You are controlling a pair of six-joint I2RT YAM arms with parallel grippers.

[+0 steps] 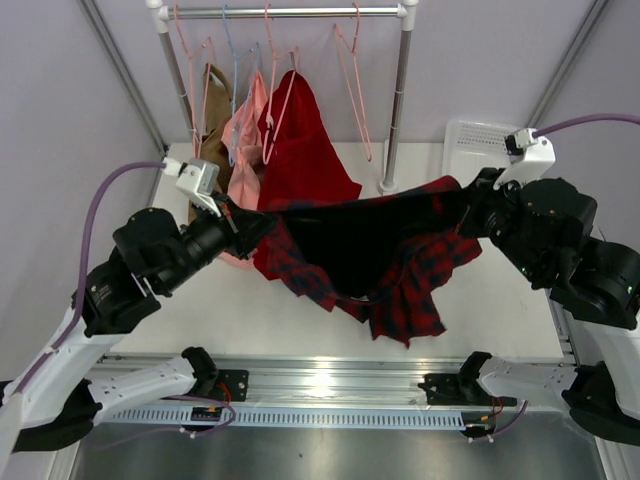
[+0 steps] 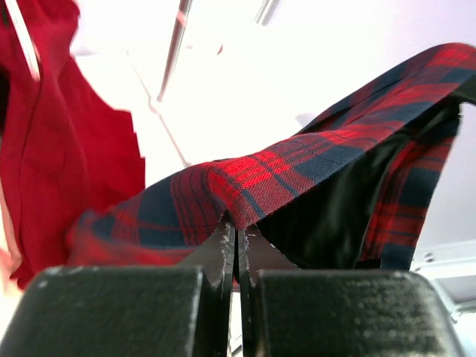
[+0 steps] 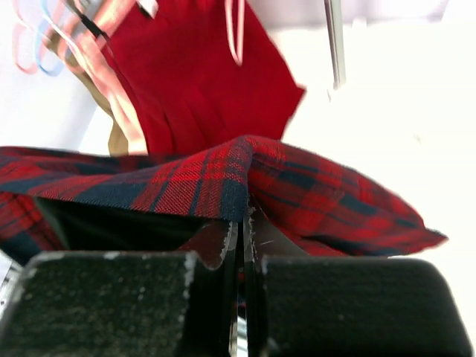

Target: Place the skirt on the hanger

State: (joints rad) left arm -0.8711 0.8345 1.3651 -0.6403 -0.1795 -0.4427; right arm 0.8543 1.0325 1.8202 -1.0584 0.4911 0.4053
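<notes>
The red and navy plaid skirt (image 1: 400, 270) hangs stretched between my two grippers above the table, its dark lining showing and its lower part drooping above the tabletop. My left gripper (image 1: 262, 222) is shut on the skirt's left edge, seen close in the left wrist view (image 2: 236, 227) under the plaid fabric (image 2: 297, 160). My right gripper (image 1: 462, 205) is shut on its right edge, seen in the right wrist view (image 3: 243, 216) under the fabric (image 3: 186, 178). An empty pale-pink wire hanger (image 1: 352, 90) hangs on the rail behind, above and apart from the skirt.
A clothes rack rail (image 1: 290, 12) with a metal post (image 1: 397, 100) stands at the back. A solid red garment (image 1: 300, 150), a salmon-pink garment (image 1: 243, 130), a tan garment (image 1: 213, 110) and a light-blue hanger (image 1: 232, 60) hang there. A white basket (image 1: 475, 145) sits back right.
</notes>
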